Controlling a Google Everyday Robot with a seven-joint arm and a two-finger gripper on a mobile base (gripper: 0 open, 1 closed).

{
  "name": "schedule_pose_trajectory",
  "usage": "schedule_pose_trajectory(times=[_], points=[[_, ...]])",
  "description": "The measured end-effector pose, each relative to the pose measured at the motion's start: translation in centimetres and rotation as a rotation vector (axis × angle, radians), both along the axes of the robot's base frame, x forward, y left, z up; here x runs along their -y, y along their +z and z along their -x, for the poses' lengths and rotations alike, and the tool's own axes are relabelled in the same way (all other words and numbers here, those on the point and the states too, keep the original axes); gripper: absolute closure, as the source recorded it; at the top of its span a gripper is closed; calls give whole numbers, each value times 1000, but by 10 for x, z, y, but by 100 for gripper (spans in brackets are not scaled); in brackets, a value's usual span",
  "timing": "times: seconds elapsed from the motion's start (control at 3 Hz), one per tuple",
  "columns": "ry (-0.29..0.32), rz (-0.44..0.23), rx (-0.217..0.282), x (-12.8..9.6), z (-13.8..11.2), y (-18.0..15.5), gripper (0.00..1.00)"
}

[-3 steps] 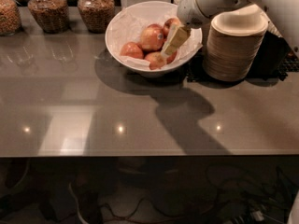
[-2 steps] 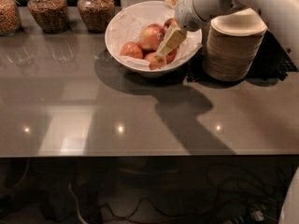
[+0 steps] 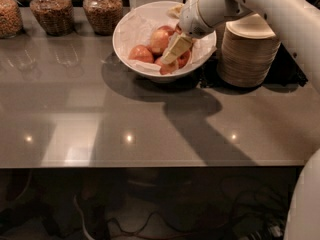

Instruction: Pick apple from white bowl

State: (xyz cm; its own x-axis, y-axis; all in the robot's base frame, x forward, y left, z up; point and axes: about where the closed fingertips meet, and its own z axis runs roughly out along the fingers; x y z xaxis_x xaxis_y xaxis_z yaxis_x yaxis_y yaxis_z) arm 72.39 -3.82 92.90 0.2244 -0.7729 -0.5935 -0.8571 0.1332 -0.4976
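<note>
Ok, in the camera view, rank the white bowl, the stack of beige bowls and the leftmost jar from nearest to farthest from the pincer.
The pincer sits among the apples.
1. white bowl: the pincer is inside it.
2. stack of beige bowls: just right of the bowl.
3. leftmost jar: far left, at the back of the table.

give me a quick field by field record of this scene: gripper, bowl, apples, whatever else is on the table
gripper: reaching down into the white bowl, among the apples
white bowl: back centre of the table, lined with white paper
apples: several reddish ones lying in the bowl
stacked bowls: beige stack beside the white bowl, right side of the view
jars: three along the back left, brownish contents
table: grey, glossy
</note>
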Motion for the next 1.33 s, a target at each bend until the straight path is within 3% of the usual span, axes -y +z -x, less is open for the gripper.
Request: schedule_pose_trajectory(times=[0.33, 0.67, 1.0, 1.33], points=[[15, -7, -22, -7, -1, -7, 18], [19, -12, -34, -11, -4, -11, 28], [20, -12, -35, -11, -4, -12, 42], [16, -15, -38, -10, -4, -12, 67]])
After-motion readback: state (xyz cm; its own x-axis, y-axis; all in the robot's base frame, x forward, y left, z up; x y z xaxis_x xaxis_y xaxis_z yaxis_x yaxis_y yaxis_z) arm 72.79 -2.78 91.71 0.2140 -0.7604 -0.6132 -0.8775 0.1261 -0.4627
